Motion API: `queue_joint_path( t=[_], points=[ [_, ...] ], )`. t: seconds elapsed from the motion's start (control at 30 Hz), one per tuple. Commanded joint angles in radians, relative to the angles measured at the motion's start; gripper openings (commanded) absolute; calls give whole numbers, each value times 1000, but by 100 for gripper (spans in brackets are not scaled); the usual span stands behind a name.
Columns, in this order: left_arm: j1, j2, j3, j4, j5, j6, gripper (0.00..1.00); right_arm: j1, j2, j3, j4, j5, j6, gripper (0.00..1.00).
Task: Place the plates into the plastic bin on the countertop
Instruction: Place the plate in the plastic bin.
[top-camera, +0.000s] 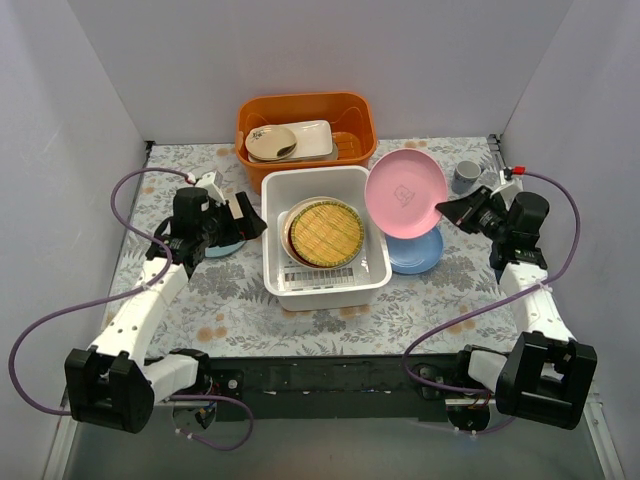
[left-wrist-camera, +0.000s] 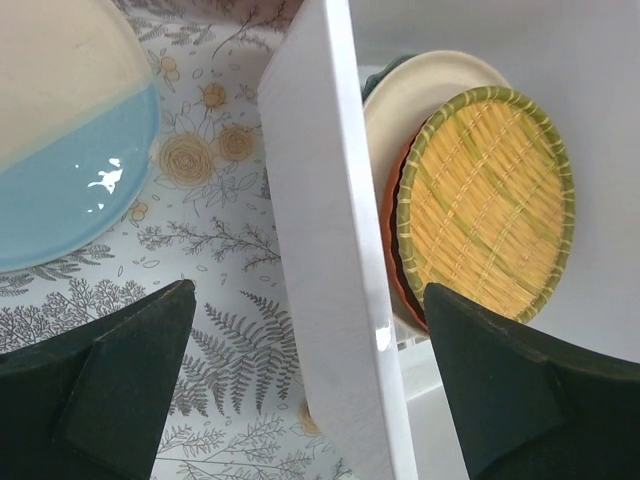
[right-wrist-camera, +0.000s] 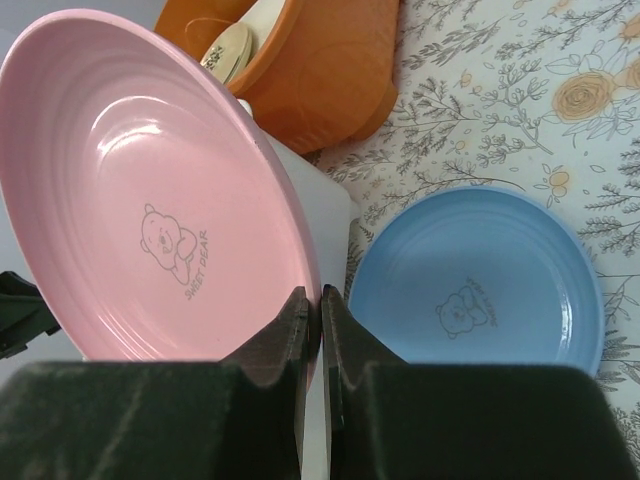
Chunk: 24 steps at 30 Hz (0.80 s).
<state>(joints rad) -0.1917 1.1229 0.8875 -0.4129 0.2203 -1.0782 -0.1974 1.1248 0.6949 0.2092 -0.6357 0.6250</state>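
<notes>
Top external view is showing the right gripper (top-camera: 443, 208) clenching hard on the right edge of the pink plate (top-camera: 405, 193). From where I am standing, the plate is hanging tilted in the air with its hollow face toward the camera. It is overlapping the right wall of the white plastic bin (top-camera: 272, 240) and the far part of the light blue plate (top-camera: 420, 256). That blue plate is lying flat on the leaf-printed countertop (top-camera: 230, 300), just beside the bin's right side.

The right wrist view is showing the two dark fingers pinching together on the pink rim, with a small bear drawing printed in the plate's middle.

Inside the bin a stack is sitting toward the far end. The yellow woven-look plate (top-camera: 326, 232) is lying on top, a red-brown plate (left-wrist-camera: 390, 240) is showing under it, and a cream plate (left-wrist-camera: 430, 85) is lying beneath that.

The left gripper (left-wrist-camera: 308, 295) is hanging low at the bin's left wall with its jaws spread wide and gripping nothing. In its wrist view the white wall is running up between the two fingers, though I cannot tell whether either one is touching it. A glossy blue-and-cream plate (left-wrist-camera: 70, 150) is resting on the countertop just left of the bin.

Behind the bin, the orange tub (top-camera: 300, 101) is holding a beige oval dish (top-camera: 268, 143) with a dark printed pattern. A grey mug (top-camera: 465, 177) is standing near the right gripper.
</notes>
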Motion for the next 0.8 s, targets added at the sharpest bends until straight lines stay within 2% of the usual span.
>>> queue_joint_path(
  t=[0.0,0.17,0.43,0.77],
  points=[
    [6,-95,-18,48,-50,-3,98,35,-3,67,19,13,5,1],
    [12,-135,-27,54,-101,-12,98,67,3,87,10,21,1,1],
    [15,-121,-24,48,-98,-17,98,141,20,117,7,56,-1,1],
    [17,-97,-19,43,-82,-12,98,346,139,209,-25,122,-36,1]
  ],
)
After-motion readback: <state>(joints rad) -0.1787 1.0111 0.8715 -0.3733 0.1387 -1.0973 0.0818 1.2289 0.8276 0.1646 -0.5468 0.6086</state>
